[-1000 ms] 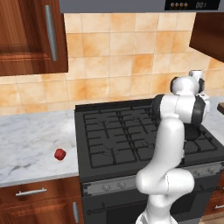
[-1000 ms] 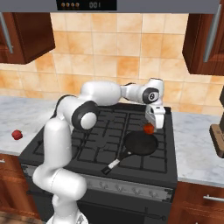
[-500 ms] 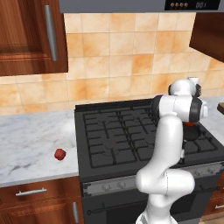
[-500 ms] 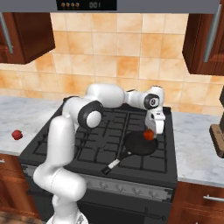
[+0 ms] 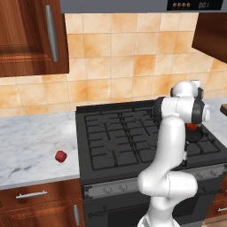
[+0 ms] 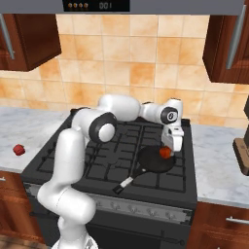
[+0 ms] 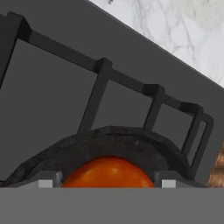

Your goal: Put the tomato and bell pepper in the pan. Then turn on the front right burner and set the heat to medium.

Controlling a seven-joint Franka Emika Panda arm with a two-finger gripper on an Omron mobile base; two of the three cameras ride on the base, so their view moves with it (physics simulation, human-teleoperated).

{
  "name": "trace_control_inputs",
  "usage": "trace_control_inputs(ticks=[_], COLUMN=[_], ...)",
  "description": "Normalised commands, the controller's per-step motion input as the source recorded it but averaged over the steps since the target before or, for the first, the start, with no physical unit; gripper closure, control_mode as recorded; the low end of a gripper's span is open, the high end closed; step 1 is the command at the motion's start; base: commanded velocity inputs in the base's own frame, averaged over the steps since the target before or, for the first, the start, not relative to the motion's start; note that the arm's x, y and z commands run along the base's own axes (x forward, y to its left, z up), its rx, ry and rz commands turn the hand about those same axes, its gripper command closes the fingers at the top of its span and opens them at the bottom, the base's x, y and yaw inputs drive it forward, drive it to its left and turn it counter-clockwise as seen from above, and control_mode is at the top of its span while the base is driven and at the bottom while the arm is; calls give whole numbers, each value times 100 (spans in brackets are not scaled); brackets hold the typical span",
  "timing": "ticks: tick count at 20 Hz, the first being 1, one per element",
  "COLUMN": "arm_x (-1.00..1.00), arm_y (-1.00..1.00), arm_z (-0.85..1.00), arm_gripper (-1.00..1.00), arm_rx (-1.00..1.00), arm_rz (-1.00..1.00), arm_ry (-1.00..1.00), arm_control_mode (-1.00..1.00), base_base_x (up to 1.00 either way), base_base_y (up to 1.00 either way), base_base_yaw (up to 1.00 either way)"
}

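Claw (image 6: 167, 151) sits low over the pan (image 6: 151, 163) on the right side of the black cooktop, jaws spread moderately wide and set either side of the tomato (image 6: 166, 152); hand view shows the tomato (image 7: 108, 172) snug between the 2 tips with the pan's dark rim (image 7: 118, 135) right behind it. Reads as gripped, not yet dropped, though whether it already rests on the pan floor can't be told. Tomato looks light, smooth, round, so it'll roll and slip if pinched off-centre; likely soft-skinned, so a gentle squeeze across its widest middle is the safe hold, and release low so it doesn't bounce out. Bell pepper (image 5: 60, 156) is alone on the marble table left of the stove, well apart from the pan. It's lumpy and blocky, light, probably firmer; take it across 2 flatter sides, top-down. Pan handle (image 6: 127, 181) points toward the stove front.
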Motion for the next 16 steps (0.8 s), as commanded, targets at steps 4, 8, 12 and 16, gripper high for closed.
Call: trace_control_inputs(ticks=[4,8,12,16], arm_x=[-1,0,0,0], arm_y=[0,0,0,0], arm_z=[-21,-14,-7,0], arm_gripper=[100,100,-100,-100], arm_rx=[0,2,0,0], arm_rz=[0,0,0,0], arm_ry=[0,0,0,0], arm_control_mode=[-100,-100,-100,-100], base_base_x=[0,0,0,0], base_base_y=[0,0,0,0], base_base_yaw=[0,0,0,0])
